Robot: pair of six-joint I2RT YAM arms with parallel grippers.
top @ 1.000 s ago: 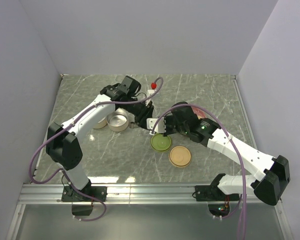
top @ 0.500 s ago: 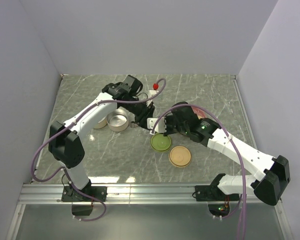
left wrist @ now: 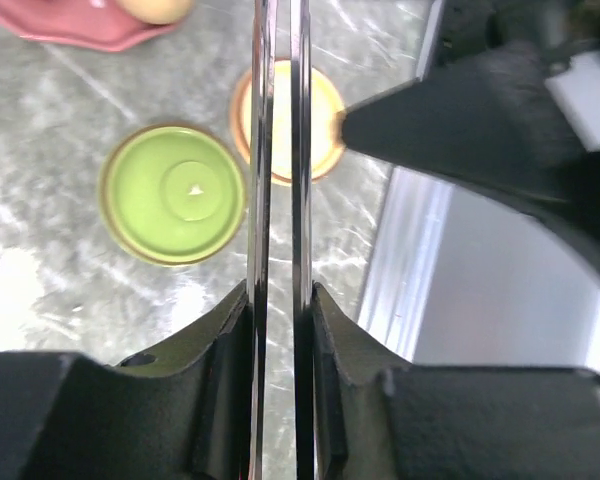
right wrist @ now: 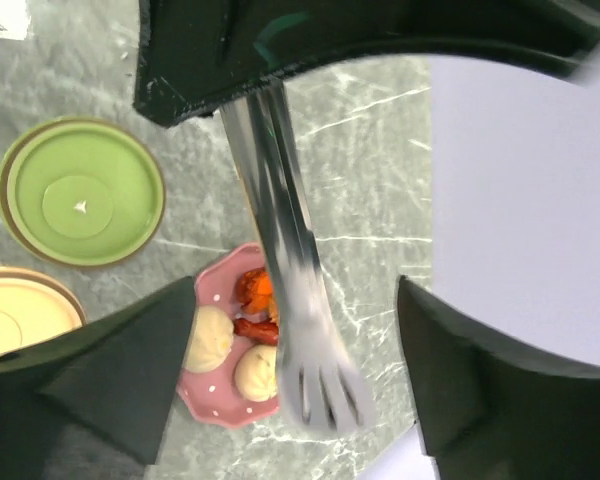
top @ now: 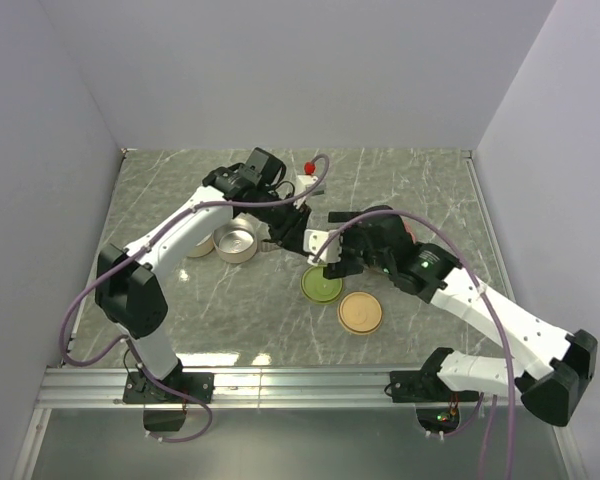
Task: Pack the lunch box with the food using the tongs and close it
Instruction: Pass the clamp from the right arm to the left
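- The grey marbled surface (top: 180, 300) carries everything; the green lid (top: 321, 286) lies near its middle, and the places below are told from this lid.
- The left end effector (left wrist: 280, 300) hangs above and just behind the green lid. Its two fingers (left wrist: 228, 345) are pressed together on the tongs (right wrist: 275, 190), one finger against each thin arm.
- The right end effector (right wrist: 296, 310) is just behind the green lid, a little to the right. Its fingers (right wrist: 120, 385) are spread wide, one on each side of the tongs and not touching them.
- The tongs are in the air, with the two arms almost together. Seen from the right wrist, their slotted tip stands over the plate (right wrist: 215, 405).
- The lunch box (top: 234, 243), round and of metal, stands open to the left of the green lid and a little farther back.
- The beige lid (top: 360, 312) lies just beside the green lid, to the right and nearer to the arm bases.
- The pink dotted plate is behind the green lid to the right, mostly hidden under the right arm in the top view.
- The food is on this plate: two pale balls (right wrist: 208, 338) side by side and red-orange chunks (right wrist: 252, 290) next to them.
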